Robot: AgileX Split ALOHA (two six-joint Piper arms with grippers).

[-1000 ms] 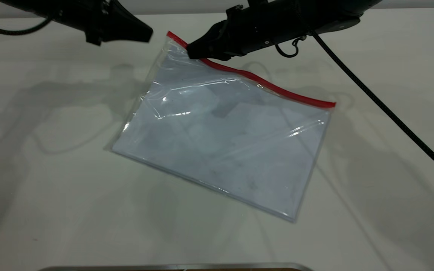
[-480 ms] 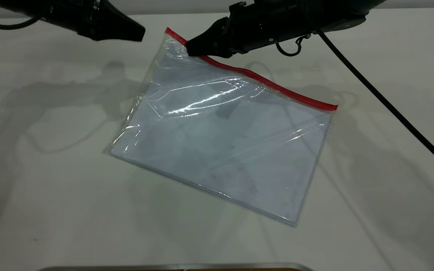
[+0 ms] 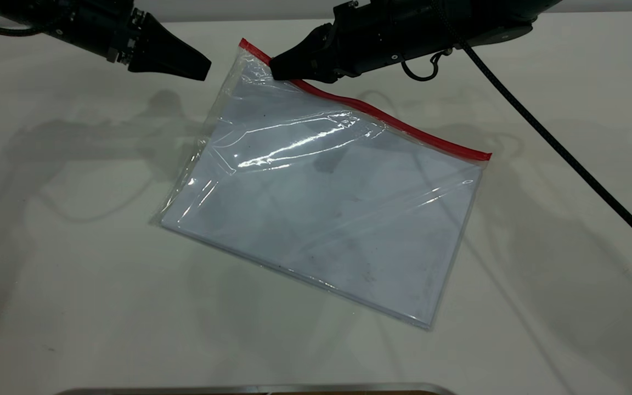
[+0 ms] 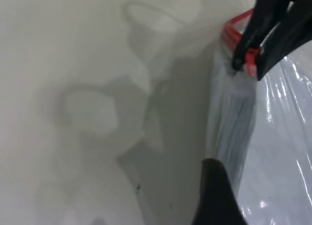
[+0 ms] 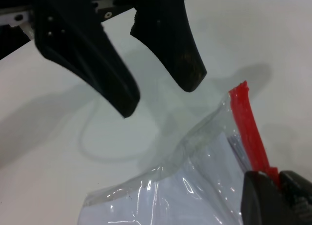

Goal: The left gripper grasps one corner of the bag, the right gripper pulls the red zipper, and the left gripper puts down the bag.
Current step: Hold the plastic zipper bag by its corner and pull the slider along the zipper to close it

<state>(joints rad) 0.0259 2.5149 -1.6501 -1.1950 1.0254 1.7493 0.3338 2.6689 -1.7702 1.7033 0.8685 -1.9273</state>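
**Observer:** Report pincer states and bag position.

**Operator:** I see the bag with its upper-left corner held up off the white table, centre of the frame, tilted; the red zipper runs along its upper edge from top centre down to the right. The left pincer hovers at upper left, just beside the corner of the bag but clear of it; the right wrist view shows its jaws spread, holding nothing. The right pincer sits at top centre, pressed together on the red zipper near that corner; the left wrist view shows the red slider tab between its tips.

**Observer:** Procedure for the step in hand?

**Operator:** In my judgement the pull is still to come; I would first close the left pincer on the bag's corner, to avoid dragging the bag.

**Observer:** Materials?

**Operator:** Thin, glossy, wrinkled clear film over flat white sheets; a narrow, stiff-looking red strip; the film will likely slide and crumple easily.
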